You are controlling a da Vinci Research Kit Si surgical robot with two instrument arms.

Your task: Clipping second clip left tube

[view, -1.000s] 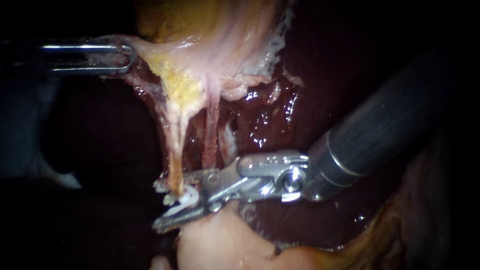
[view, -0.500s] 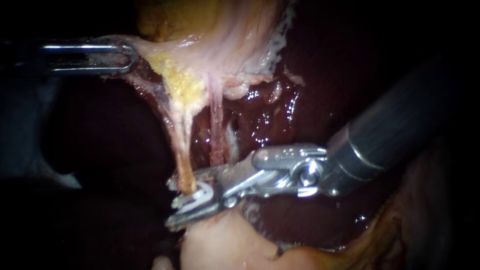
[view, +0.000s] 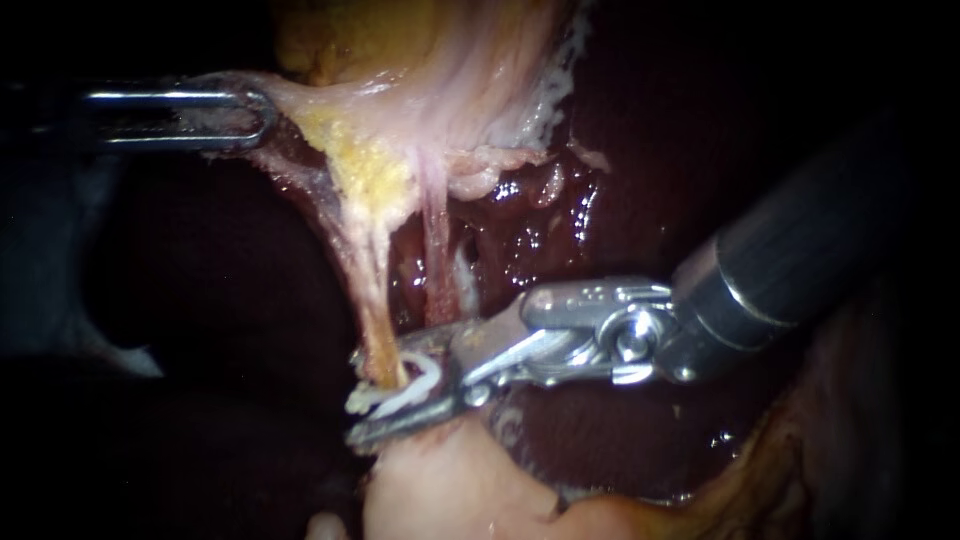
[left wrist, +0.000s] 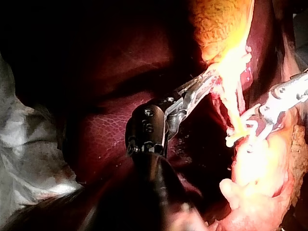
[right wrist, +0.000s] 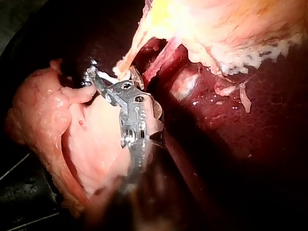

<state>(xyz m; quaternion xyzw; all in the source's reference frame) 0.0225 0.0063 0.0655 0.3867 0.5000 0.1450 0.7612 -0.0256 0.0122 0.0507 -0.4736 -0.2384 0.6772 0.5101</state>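
Note:
My right instrument (view: pixel 392 392) comes in from the right, and its jaws hold a white clip (view: pixel 405 390) around the lower end of the left tube (view: pixel 368 290), a pale yellow strand. Just beside it the reddish right tube (view: pixel 436 265) runs down behind the upper jaw. At the upper left my left instrument (view: pixel 235 115) is shut on a fold of the gallbladder (view: pixel 430 90) and holds it taut. The right wrist view shows the clip (right wrist: pixel 107 76) at the jaw tips against the left tube (right wrist: pixel 129 54). In the left wrist view the clip (left wrist: pixel 239 136) sits on that tube.
Dark red liver (view: pixel 620 180) lies behind the tubes and glistens wet near them. A pale pink lump of tissue (view: pixel 440 490) sits right under the right instrument's jaws. Yellow fat (view: pixel 365 170) covers the gallbladder's neck above the tubes.
My right instrument has shifted to the right, carrying the clip and the left tube's lower end with it. The jaws are about as far open around the clip as before. The left instrument has not moved.

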